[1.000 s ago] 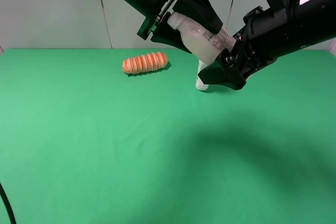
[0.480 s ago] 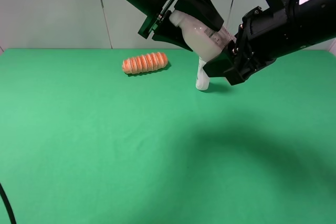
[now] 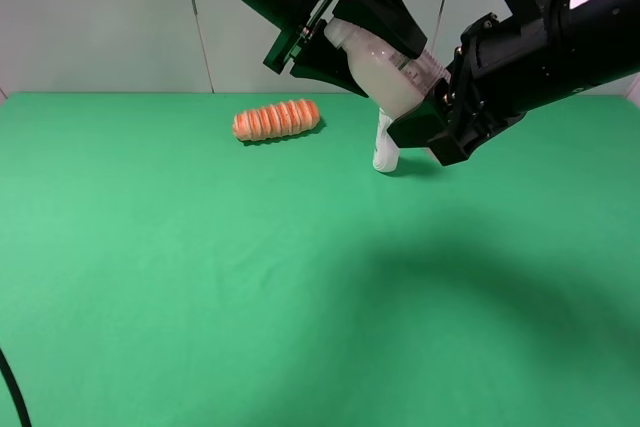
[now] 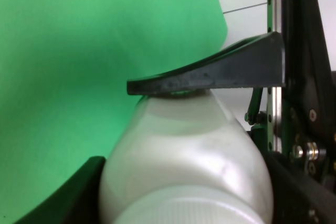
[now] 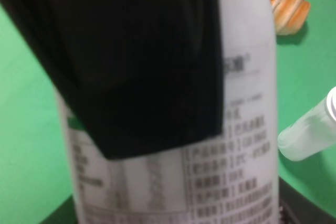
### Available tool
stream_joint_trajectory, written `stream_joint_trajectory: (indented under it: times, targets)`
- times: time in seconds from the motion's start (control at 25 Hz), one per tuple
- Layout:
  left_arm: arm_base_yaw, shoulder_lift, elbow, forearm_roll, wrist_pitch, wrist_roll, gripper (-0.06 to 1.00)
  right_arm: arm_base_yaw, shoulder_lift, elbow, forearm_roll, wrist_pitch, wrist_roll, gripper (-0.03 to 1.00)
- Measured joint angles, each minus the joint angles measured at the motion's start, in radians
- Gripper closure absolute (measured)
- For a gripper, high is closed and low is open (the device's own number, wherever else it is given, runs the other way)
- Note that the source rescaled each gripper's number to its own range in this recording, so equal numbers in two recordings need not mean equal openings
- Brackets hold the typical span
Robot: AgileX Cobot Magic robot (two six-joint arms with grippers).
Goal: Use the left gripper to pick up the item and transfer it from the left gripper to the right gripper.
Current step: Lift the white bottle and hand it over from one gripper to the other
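Two grippers hold the item [image 3: 375, 57] aloft, right of the orange roll [image 3: 276, 119]: left gripper [image 3: 392, 72] clamped near its cap, right gripper [image 3: 425, 107] closed on its base. Left wrist: black fingers [image 4: 210, 80] pinch it. Right wrist: its label looms, roll beyond.

Between the jaws you have the item [image 4: 184, 150]: smooth white plastic with a soft gloss, its cap [image 4: 184, 211] finely ribbed, its label [image 5: 231, 150] like printed paper. The left gripper [image 3: 393, 75] has matt black plastic fingers [image 4: 220, 72]; beneath them lies matt green cloth [image 3: 200, 277].

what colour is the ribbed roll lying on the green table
The ribbed roll is orange with paler bands; the exterior high view shows it best.
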State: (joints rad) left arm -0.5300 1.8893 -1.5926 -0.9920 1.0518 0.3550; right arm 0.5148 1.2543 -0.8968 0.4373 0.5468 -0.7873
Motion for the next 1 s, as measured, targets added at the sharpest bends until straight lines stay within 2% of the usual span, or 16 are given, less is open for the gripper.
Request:
stream_joint_trajectory:
  times: [0.36,0.4,0.48,0.52,0.56,0.6,0.72,1.0]
  targets:
    - [0.000,0.001,0.000,-0.009,0.000,-0.021,0.94,0.000,0.000,0.000,0.001,0.001,0.000,0.92]
    - [0.000,0.001,0.000,-0.013,-0.001,-0.031,0.88,0.000,0.000,0.000,0.005,0.003,0.000,0.94]
    - [0.000,0.000,0.000,-0.050,0.001,-0.056,0.52,0.000,0.001,0.000,0.002,0.009,0.000,0.94]
    - [0.000,-0.001,0.000,-0.061,0.003,-0.061,0.30,0.000,0.002,0.000,0.001,0.009,0.000,0.94]
    - [0.000,-0.002,0.000,-0.070,0.006,-0.065,0.17,0.000,0.005,0.000,0.001,0.009,0.001,0.94]
    - [0.000,-0.002,0.000,-0.073,0.012,-0.066,0.10,0.000,0.005,0.000,0.001,0.010,0.001,0.94]
    - [0.000,-0.002,0.000,-0.076,0.016,-0.069,-0.01,0.000,0.006,0.000,0.000,0.010,0.001,0.95]
    - [0.000,-0.002,0.000,-0.074,0.016,-0.072,-0.04,0.000,0.006,0.000,0.000,0.010,0.001,0.95]
